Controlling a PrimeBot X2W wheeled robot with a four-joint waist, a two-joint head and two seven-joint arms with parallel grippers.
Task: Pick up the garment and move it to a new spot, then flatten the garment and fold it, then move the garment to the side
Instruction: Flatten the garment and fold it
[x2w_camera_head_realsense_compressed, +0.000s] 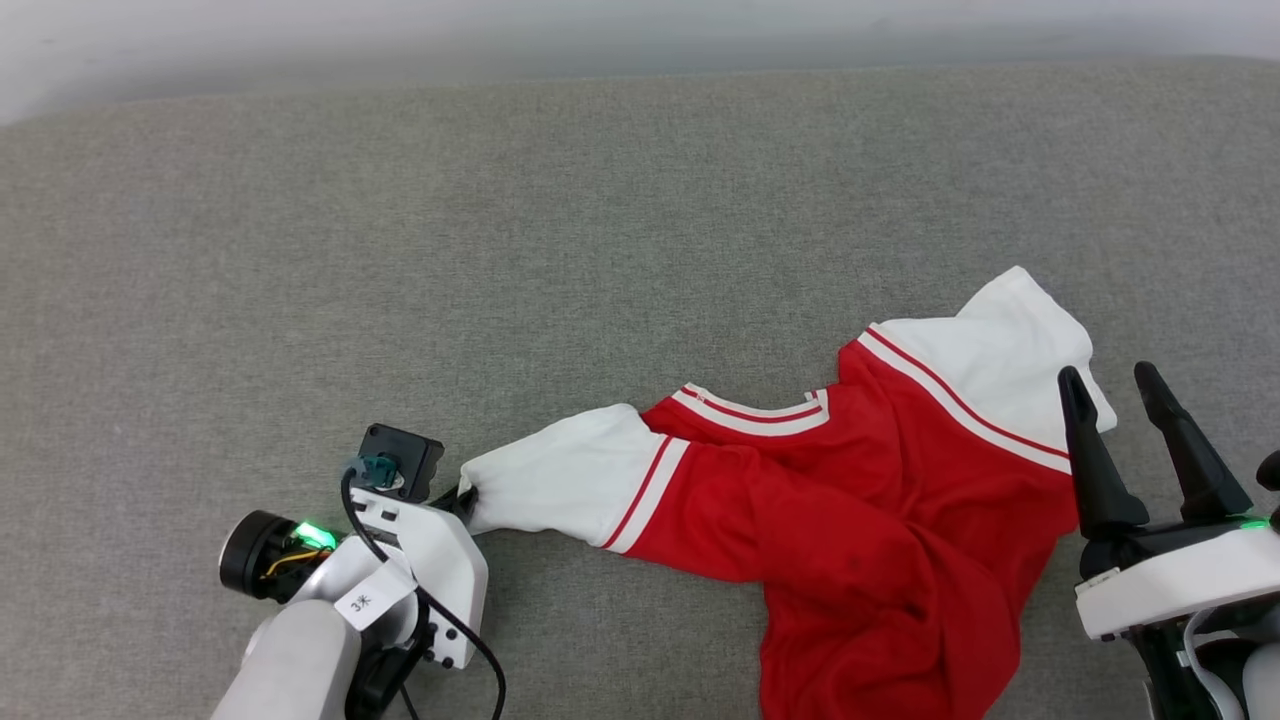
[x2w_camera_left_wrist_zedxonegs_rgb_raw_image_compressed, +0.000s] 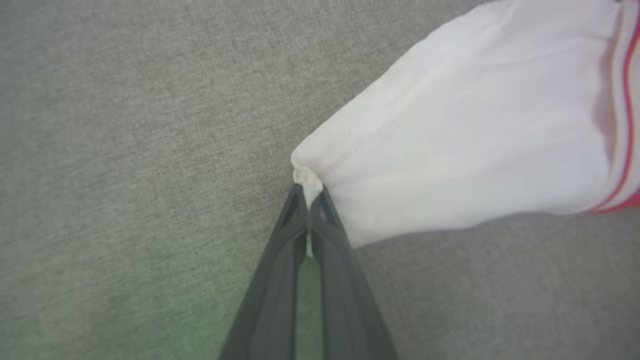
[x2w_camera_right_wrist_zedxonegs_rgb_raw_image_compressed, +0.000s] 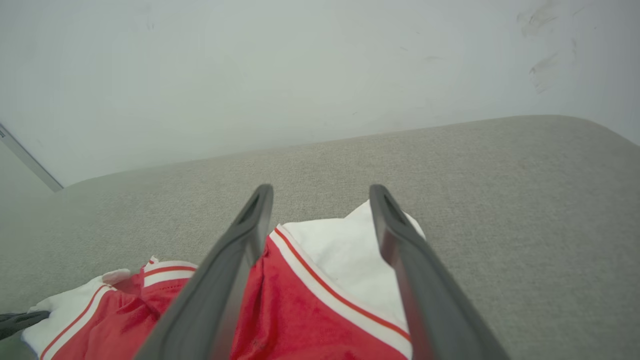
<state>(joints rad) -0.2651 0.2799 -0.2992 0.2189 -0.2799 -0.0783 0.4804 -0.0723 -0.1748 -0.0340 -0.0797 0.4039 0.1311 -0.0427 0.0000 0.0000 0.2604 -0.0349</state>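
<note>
While the garment (x2w_camera_head_realsense_compressed: 850, 520) lies rumpled on a grey fabric surface (x2w_camera_head_realsense_compressed: 600, 250), the left gripper (x2w_camera_left_wrist_zedxonegs_rgb_raw_image_compressed: 310, 192) pinches the cuff corner of one white sleeve (x2w_camera_left_wrist_zedxonegs_rgb_raw_image_compressed: 475, 140). Its two dark fingers are pressed together with a small nub of white cloth caught between the tips. Seen from the head camera, the shirt sits low and right of centre. The pinched sleeve stretches out toward the robot's left. The red body is bunched in soft folds and runs off the bottom edge of the view. A striped collar (x2w_camera_head_realsense_compressed: 750, 412) in red and white lies along the far side of the shirt. Red-and-white trim marks the seam where each sleeve meets the red cloth. On the robot's right, the second white sleeve (x2w_camera_head_realsense_compressed: 1000, 370) points toward the far right of the surface. The right gripper (x2w_camera_head_realsense_compressed: 1107, 375) stands at this sleeve with its jaws spread wide and nothing gripped between them. From the right wrist camera its two fingers frame that sleeve and its striped seam. The tips do not touch the cloth. A green light (x2w_camera_head_realsense_compressed: 315, 535) glows on the left wrist, and a black cable (x2w_camera_head_realsense_compressed: 480, 650) loops beside the arm's pale housing. Beyond the far edge of the surface rises a pale wall (x2w_camera_right_wrist_zedxonegs_rgb_raw_image_compressed: 300, 75).
</note>
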